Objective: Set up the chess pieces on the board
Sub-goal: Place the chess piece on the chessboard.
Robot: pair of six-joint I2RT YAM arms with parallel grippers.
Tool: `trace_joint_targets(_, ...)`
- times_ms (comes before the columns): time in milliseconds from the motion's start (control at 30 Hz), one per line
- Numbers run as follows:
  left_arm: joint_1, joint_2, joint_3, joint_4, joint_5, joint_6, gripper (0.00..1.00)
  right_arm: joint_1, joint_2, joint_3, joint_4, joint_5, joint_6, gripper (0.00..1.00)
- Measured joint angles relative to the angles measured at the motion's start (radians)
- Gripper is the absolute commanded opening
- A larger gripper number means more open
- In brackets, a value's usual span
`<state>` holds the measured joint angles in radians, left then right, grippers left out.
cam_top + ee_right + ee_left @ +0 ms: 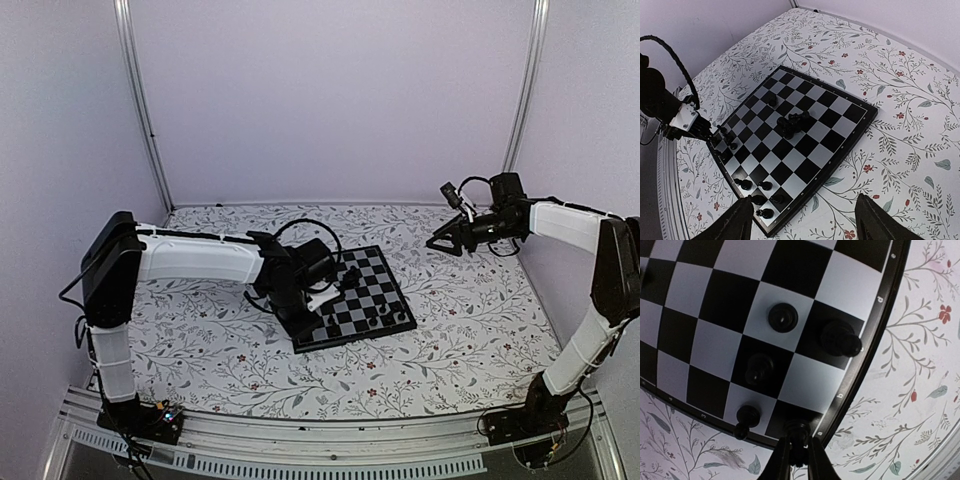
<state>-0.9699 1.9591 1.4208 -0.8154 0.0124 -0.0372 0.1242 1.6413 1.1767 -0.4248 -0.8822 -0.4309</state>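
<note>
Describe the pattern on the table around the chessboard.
The table is white with grey-green leafy sprigs and small red flowers; clearest in the right wrist view.

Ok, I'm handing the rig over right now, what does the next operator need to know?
Left gripper: jaws shut on the held piece at a corner square of the board.
Right gripper: jaws open, empty, well clear of the board.
Done: placed pieces stand near two corners.
Left: release the held piece, then sort the clump mid-board and the lone piece near it.
</note>
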Motion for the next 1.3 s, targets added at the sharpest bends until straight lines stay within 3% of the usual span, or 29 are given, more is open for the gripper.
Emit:
trace_joint_targets(300,0.002,0.020,0.013,-0.022,-0.003,0.007,0.14,0.000,0.004,0.000,0.000,-0.014,-0.005,0.73)
trace_joint_targets(700,0.002,0.023,0.017,-0.035,-0.003,0.008,0.33,0.000,0.014,0.000,-0.002,-0.019,-0.014,0.73)
trace_joint_targets(1000,0.003,0.011,0.074,-0.082,-0.005,0.002,0.39,0.000,0.014,0.000,-0.021,-0.022,-0.027,0.72)
trace_joint_targets(1100,0.014,-0.036,0.094,-0.091,-0.022,0.003,0.40,0.000,0.014,0.000,-0.031,-0.022,-0.041,0.70)
trace_joint_targets(1300,0.125,-0.131,0.119,-0.012,-0.049,0.002,0.41,0.016,0.030,0.035,-0.088,-0.011,-0.088,0.55)
